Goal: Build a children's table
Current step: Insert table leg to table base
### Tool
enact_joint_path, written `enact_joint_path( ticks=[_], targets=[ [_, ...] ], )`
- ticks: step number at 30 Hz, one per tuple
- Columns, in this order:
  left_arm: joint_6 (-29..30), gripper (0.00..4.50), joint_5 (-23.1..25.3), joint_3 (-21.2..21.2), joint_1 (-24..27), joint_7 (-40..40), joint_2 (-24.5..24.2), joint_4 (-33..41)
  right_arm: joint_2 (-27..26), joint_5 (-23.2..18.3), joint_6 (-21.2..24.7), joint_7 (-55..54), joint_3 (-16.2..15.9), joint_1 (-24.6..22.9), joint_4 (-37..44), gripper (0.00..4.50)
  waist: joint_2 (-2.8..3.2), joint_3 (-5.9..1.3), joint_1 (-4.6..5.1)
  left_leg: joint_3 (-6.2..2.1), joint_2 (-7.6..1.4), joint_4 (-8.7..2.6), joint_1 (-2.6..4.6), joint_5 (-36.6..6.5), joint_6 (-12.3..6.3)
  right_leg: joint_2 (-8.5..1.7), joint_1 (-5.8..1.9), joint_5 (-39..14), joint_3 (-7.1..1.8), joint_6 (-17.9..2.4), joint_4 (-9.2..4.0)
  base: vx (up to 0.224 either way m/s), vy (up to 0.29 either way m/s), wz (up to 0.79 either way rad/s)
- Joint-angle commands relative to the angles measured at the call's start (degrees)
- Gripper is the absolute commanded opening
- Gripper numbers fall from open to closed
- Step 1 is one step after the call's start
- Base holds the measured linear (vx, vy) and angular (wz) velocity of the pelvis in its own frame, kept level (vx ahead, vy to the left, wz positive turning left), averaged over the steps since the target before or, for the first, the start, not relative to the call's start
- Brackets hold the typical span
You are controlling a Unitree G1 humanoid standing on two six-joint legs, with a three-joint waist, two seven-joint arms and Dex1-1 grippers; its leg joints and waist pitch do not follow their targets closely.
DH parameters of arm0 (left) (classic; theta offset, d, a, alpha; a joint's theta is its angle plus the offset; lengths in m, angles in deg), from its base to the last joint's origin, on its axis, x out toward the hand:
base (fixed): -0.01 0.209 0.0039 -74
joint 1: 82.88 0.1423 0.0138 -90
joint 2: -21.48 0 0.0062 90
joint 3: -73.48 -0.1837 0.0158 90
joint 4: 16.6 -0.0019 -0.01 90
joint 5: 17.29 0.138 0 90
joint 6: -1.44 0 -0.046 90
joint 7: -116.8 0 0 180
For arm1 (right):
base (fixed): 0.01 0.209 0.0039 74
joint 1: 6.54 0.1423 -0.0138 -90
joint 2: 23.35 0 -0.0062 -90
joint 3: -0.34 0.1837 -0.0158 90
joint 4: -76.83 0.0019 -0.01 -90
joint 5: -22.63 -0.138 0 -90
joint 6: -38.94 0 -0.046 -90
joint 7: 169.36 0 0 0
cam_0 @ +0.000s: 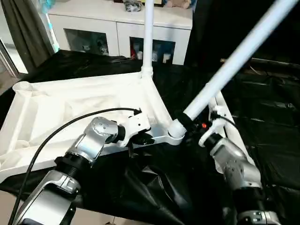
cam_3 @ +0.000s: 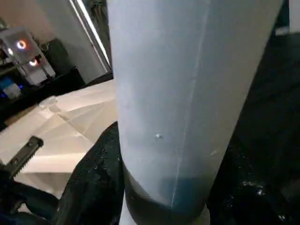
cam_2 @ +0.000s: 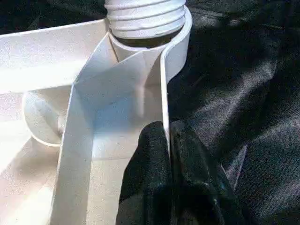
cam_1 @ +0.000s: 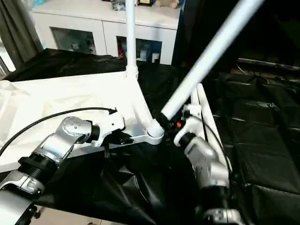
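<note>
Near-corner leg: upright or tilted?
Tilted. The near leg leans right from its socket, unlike the upright far leg.

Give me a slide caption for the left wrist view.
Left hand pinching the tabletop rim beside a corner socket with a threaded leg end in it.

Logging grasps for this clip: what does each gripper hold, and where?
Left gripper pinches the tabletop by its rim wall near the corner socket. Right gripper clasps the tilted leg near its lower end.
</note>
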State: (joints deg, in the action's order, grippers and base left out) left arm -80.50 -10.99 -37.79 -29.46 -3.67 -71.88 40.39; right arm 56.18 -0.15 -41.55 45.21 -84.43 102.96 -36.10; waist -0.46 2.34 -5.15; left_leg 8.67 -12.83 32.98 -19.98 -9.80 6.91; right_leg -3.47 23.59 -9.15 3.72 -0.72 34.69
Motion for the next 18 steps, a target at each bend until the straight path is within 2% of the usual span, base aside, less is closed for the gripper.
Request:
enact_joint_path(
  ticks=[1,4,9,10,11,12,13,16,17,18],
  targets=[
    [0.02,0.0,2.05,-0.77,-0.84,-0.31,-1.56,-1.48,1.4,5.86,-2.45,-0.41,-2.67,-3.34,-3.92,1.88,1.11,-2.75,-0.23,0.3,0.44,-4.26,0.2,-22.23,-0.04,-3.62,-2.28,-29.88,-1.67,-5.62,-6.34,0.0,0.0,0.0],
    [-0.14,0.0,2.08,-0.97,-0.86,-0.39,-1.71,-1.61,1.45,7.53,-5.13,-0.13,-4.18,-3.82,-4.13,1.88,1.14,-2.75,-0.19,0.23,0.37,-4.5,0.19,-22.14,-0.39,-3.66,-2.43,-29.25,-1.6,-5.82,-6.44,0.0,0.0,0.0],
    [-0.22,0.0,2.16,-1.11,-0.68,-0.4,-1.74,-1.49,1.74,8.96,-6.73,-0.03,-5.4,-3.8,-4.69,1.88,1.04,-2.7,-0.07,0.23,0.31,-4.69,0.25,-22.59,-0.54,-3.67,-2.55,-28.46,-1.61,-6.43,-6.42,0.0,0.0,0.0],
    [-0.22,0.0,2.16,-1.11,-0.68,-0.4,-1.74,-1.49,1.74,8.96,-6.73,-0.03,-5.4,-3.8,-4.69,1.88,1.08,-2.62,-0.03,0.24,0.35,-4.7,0.24,-22.91,-0.59,-3.69,-2.53,-29.29,-1.61,-6.19,-6.56,0.0,0.0,0.0],
    [-0.47,0.0,2.31,-1.2,-0.56,-0.38,-1.7,-1.52,2.41,10.34,-7.64,0.71,-7.01,-3.25,-5.71,1.88,0.75,-2.57,0.01,0.27,0.39,-4.66,0.35,-23.32,-0.7,-3.73,-2.43,-30.77,-1.52,-5.73,-6.73,0.0,0.0,0.0],
    [-0.55,0.0,2.33,-1.22,-0.52,-0.34,-1.68,-1.51,2.67,10.81,-7.68,0.97,-7.58,-2.99,-5.97,1.88,0.85,-2.41,0.07,0.21,0.51,-4.66,0.39,-23.64,-0.71,-3.75,-2.42,-32.56,-1.45,-5.13,-6.93,0.0,0.0,0.0],
    [-0.58,0.0,2.31,-1.23,-0.47,-0.29,-1.66,-1.45,3.11,11.35,-7.41,1.4,-8.28,-2.67,-6.07,1.88,0.59,-2.42,0.1,0.26,0.53,-4.63,0.43,-23.64,-0.82,-3.79,-2.4,-33.33,-1.46,-4.79,-7.11,0.0,0.0,0.0],
    [-0.6,0.0,2.3,-1.22,-0.4,-0.2,-1.65,-1.36,3.61,11.88,-7.12,1.96,-8.95,-2.25,-6.27,1.88,0.68,-2.41,0.09,0.19,0.59,-4.64,0.53,-23.51,-0.93,-3.83,-2.27,-35.02,-1.42,-3.82,-7.36,0.0,0.0,0.0],
    [-0.61,0.0,2.3,-1.22,-0.38,-0.18,-1.66,-1.34,3.69,11.94,-7.04,2.06,-9.05,-2.18,-6.31,1.88,0.49,-2.45,0.11,0.17,0.61,-4.65,0.51,-23.22,-1.06,-3.85,-2.32,-35.15,-1.4,-3.7,-7.34,0.0,0.0,0.0],
    [-0.85,0.0,2.21,-1.26,-0.26,0.02,-1.72,-1.2,4.17,12.22,-6.77,2.74,-9.41,-1.7,-6.66,1.88,-0.07,-2.44,0.22,0.23,0.53,-4.72,0.41,-23.06,-1.2,-3.79,-2.3,-35.3,-1.37,-3.48,-7.43,0.0,0.0,0.0]
  ],
)
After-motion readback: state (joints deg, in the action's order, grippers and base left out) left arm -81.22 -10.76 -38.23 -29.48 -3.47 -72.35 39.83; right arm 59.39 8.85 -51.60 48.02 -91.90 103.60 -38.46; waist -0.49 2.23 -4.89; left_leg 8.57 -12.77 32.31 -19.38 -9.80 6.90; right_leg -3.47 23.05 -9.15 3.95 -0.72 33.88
